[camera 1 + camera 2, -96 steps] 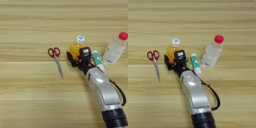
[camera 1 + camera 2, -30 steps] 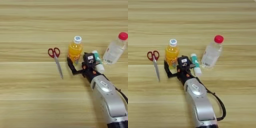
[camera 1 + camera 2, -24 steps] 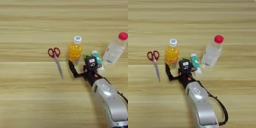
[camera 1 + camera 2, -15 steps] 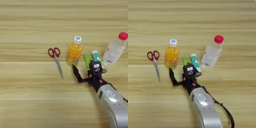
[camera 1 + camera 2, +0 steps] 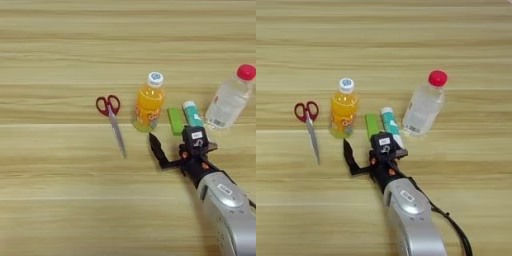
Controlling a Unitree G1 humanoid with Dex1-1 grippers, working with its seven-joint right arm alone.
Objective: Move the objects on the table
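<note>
Your right gripper (image 5: 172, 150) is spread wide and holds nothing: one black finger (image 5: 156, 148) juts left, just below the orange-juice bottle (image 5: 147, 102), the other side sits over the near end of the white tube (image 5: 191, 114). The silver forearm (image 5: 408, 220) runs back to the table's near edge.

The bottle stands upright mid-table, apart from the finger. The light-green bar (image 5: 175, 120) lies flat between bottle and tube, just beside both.

Handling, my read:
- Bottle: full, rigid, smooth plastic, likely slippery. Grip the body below the shoulder; it tips easily.
- Bar: thin and stiff, hard to get under. Pinch across its long edges.
- Tube: stiff, will roll. Grip mid-body, gently.

Scissors (image 5: 112, 122) lie left of the bottle; a clear red-capped bottle (image 5: 228, 98) stands towards the table's right edge.
</note>
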